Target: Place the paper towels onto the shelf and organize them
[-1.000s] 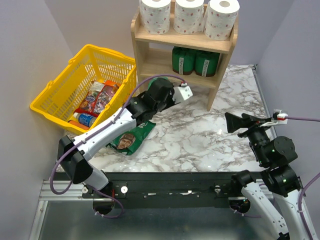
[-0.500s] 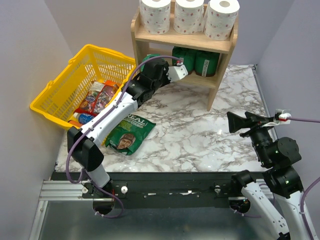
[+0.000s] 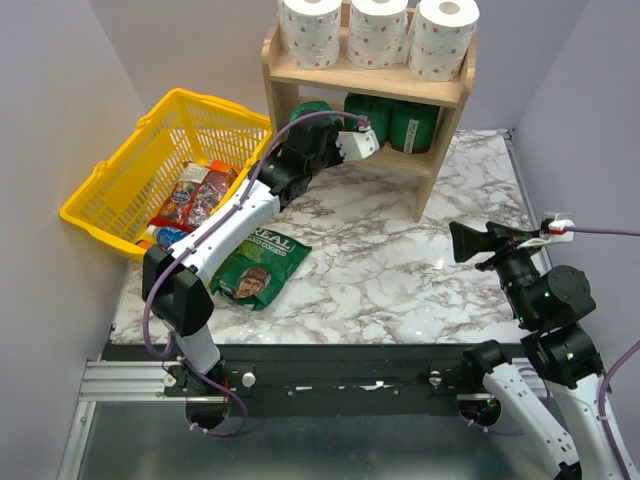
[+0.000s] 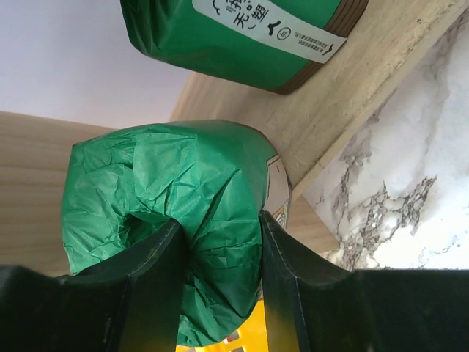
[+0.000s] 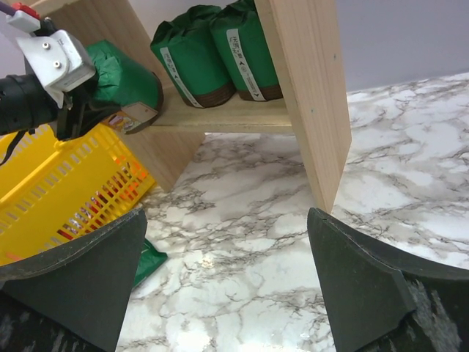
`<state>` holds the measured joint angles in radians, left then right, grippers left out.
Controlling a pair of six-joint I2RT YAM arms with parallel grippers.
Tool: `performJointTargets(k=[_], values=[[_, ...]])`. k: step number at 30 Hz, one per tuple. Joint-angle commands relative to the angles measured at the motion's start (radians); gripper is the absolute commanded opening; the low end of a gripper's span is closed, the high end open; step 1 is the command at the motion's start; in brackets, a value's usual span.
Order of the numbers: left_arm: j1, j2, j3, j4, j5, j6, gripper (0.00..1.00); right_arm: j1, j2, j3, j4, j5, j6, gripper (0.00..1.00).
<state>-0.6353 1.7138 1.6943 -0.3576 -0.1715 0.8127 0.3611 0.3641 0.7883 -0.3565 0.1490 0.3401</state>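
At the top centre of the overhead view, the paper towels stand as three upright rolls in a row on the top tier of the shelf, side by side with small gaps between them. On the right part of the lower tier, two dark green packages stand next to each other. The left gripper is at the lower tier's left end, jaws clamped on a third green package, its crinkled wrap bulging between the fingers. Cannot tell whether it rests on the board. The right gripper is at middle right of the overhead view, above the marble table. Its jaws are spread wide with nothing between them, pointing toward the shelf. A yellow basket sits at left with packaged snacks inside. A green snack bag lies flat on the table, lower left of centre, beside the left arm.
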Motion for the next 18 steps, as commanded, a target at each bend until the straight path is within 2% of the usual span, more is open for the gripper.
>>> performJointTargets(k=[1, 8, 12, 15, 18], values=[[0.028, 0.038, 0.045, 0.097, -0.002, 0.075, 0.45, 0.006, 0.016, 0.014, 0.010, 0.008, 0.004, 0.99], [0.046, 0.066, 0.047, 0.152, 0.004, 0.111, 0.47, 0.006, 0.041, 0.003, 0.030, 0.009, 0.002, 0.99], [0.048, 0.073, 0.044, 0.193, -0.011, 0.118, 0.64, 0.004, 0.052, 0.006, 0.036, 0.012, -0.004, 0.99], [0.046, 0.072, 0.039, 0.229, -0.039, 0.099, 0.73, 0.006, 0.055, 0.008, 0.039, 0.008, -0.004, 0.99], [0.043, 0.046, 0.034, 0.227, -0.025, 0.065, 0.75, 0.007, 0.053, 0.003, 0.040, 0.006, -0.001, 0.99]])
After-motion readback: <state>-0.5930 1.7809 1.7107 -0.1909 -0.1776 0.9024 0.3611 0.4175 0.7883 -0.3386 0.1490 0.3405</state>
